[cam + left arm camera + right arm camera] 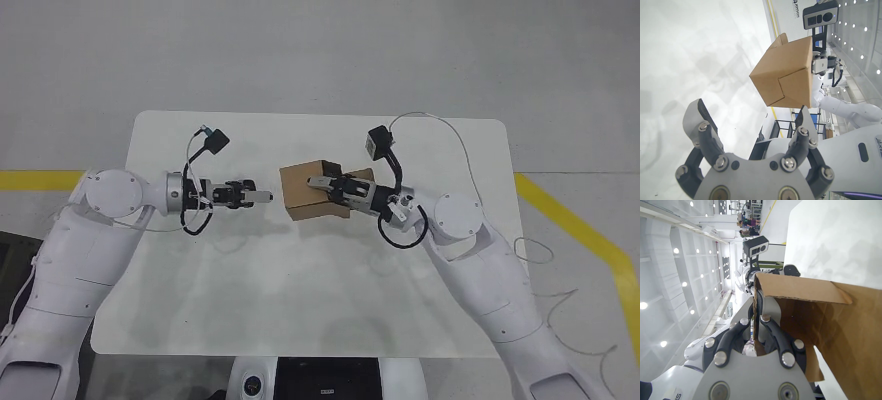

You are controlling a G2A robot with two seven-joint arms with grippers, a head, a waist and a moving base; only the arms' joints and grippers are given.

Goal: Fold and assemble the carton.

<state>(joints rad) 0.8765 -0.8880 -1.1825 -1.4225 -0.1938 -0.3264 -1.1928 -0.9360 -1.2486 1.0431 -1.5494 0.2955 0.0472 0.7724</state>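
Right gripper (756,300) is pinching one wall of the carton (810,317), clamped tight on the cardboard and holding it at mid-table (300,300). Left gripper (751,105) is hanging wide open and empty, just beside the carton's folded end. I'm guessing it's light and bendy, so it's probably wanting grabs near the creases, not mid-panel.
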